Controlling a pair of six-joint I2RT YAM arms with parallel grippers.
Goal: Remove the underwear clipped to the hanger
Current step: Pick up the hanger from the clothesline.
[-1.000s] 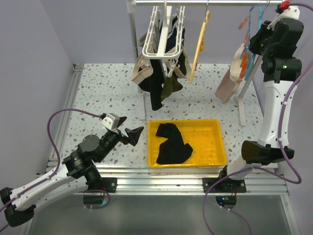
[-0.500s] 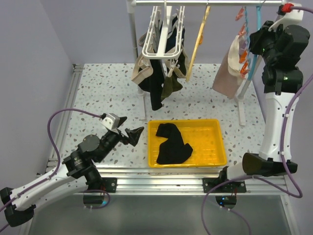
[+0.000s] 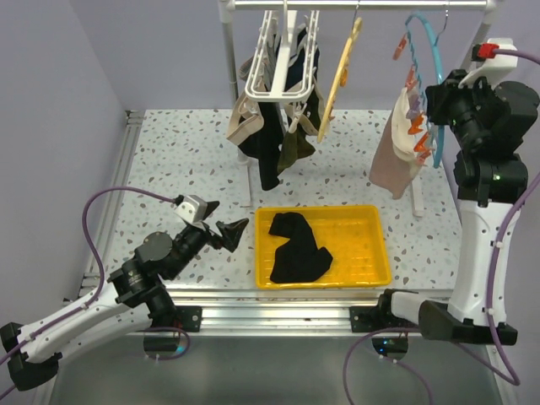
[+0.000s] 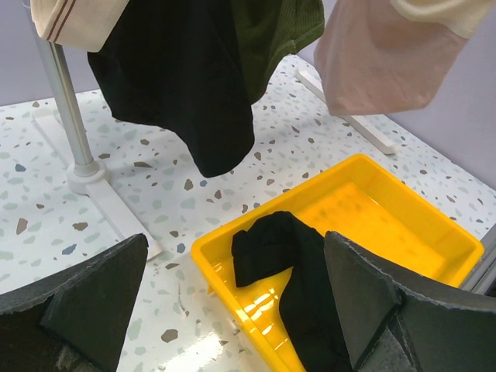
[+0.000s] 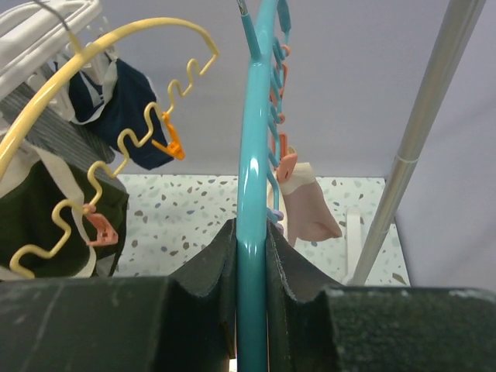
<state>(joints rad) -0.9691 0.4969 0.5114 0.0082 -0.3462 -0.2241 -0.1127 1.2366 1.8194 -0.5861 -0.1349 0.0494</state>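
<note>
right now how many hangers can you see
3: white clip rack on the left, yellow hanger beside it, teal hanger on the right, clamped in the right gripper. None seems hidden.

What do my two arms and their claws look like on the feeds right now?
Both are built alike. The left arm and right arm have white tubular links, bulky black joint housings and a trailing purple cable. The left claw has two black wedge-shaped fingers, with a pale grey camera block behind them. The right claw has matching dark matte fingers, and a red plug tops its wrist.
</note>
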